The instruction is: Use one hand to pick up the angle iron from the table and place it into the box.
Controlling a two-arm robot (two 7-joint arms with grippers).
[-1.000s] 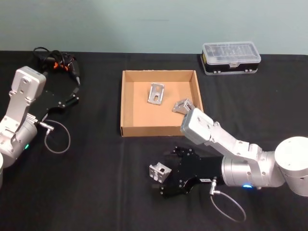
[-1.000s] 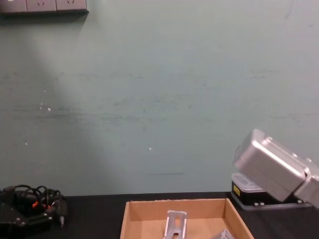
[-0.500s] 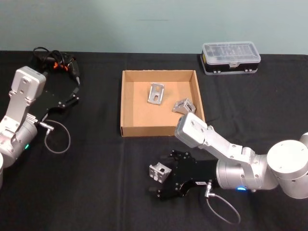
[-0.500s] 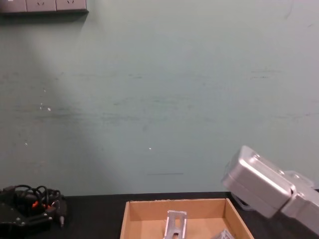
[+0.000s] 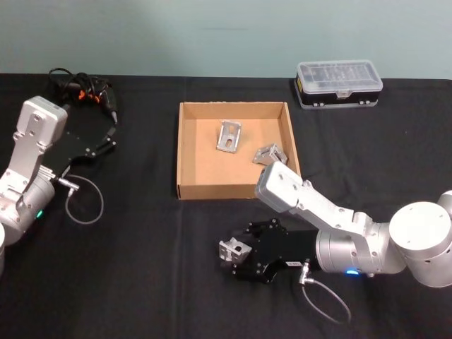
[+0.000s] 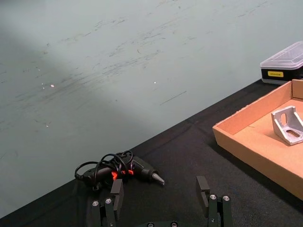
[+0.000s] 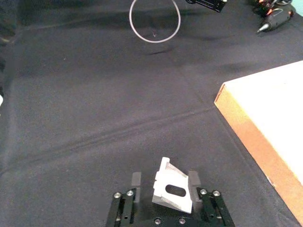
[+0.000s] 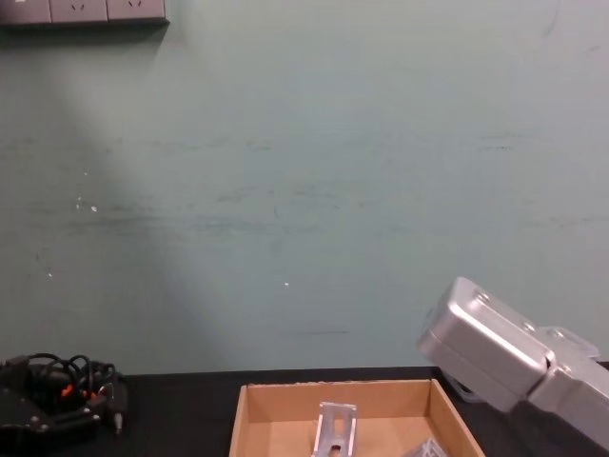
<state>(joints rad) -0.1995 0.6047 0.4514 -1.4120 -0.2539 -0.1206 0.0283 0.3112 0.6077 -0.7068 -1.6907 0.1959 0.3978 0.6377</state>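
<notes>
Near the desk's (image 5: 141, 282) front, the right gripper (image 7: 164, 185) is closing its jaws around the angle iron (image 7: 172, 186); next, lift it into the box (image 5: 182, 157). The left gripper (image 6: 161, 196) rests open, idle.

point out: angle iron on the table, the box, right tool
angle iron (image 7: 173, 190), right wrist view, slotted face, between the fingers.
box (image 5: 182, 152), head view, left wall.
right tool (image 5: 236, 256), head view, midway between fingertips.

A black table (image 5: 141, 268) fills most of the head view. On it, the cardboard box (image 5: 185, 152) sits at centre, a plastic case (image 5: 339, 83) upper right, a cable clump (image 5: 81, 90) upper left, and an angle iron (image 5: 234, 251) at lower centre.
</notes>
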